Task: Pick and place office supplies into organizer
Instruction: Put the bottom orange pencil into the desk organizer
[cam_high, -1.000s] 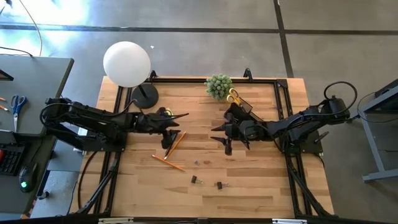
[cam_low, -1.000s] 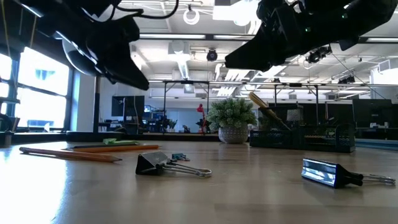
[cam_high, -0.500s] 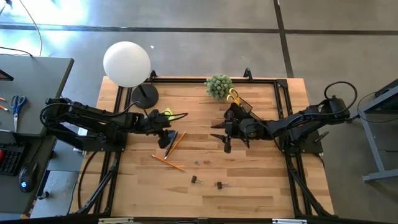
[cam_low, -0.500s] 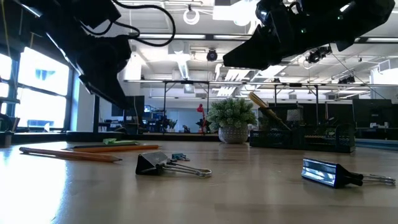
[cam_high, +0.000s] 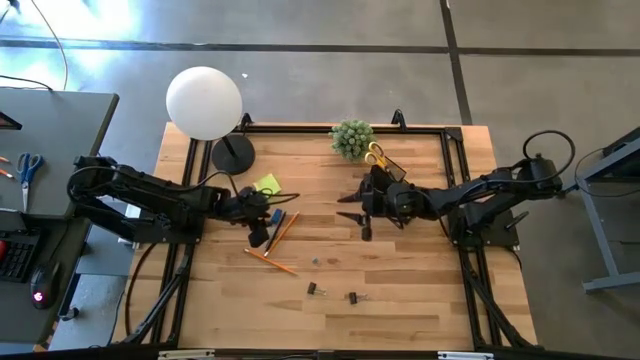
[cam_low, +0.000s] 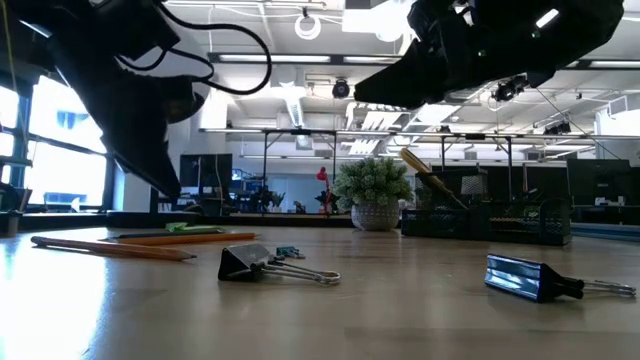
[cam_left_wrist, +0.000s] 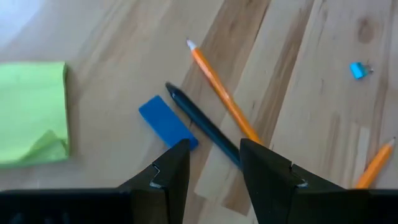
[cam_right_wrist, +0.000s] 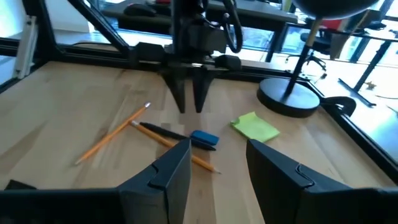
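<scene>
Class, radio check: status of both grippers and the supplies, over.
Left gripper open, empty, above dark pen and blue block. Right gripper open, empty, near organizer. Nothing blocking.

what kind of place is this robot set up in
Most likely a robotics lab in an open-plan office or workshop. The wooden table stands on a bare concrete floor, the low view shows exposed ceiling ducts, and a side desk holds tools.

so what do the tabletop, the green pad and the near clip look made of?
Tabletop: wood planks, light matte finish; grain and seams show in the left wrist view. Green pad: paper sheets, likely sticky notes, matte; one corner curls up. Near clip: probably metal, dark painted body with shiny wire handles.
</scene>
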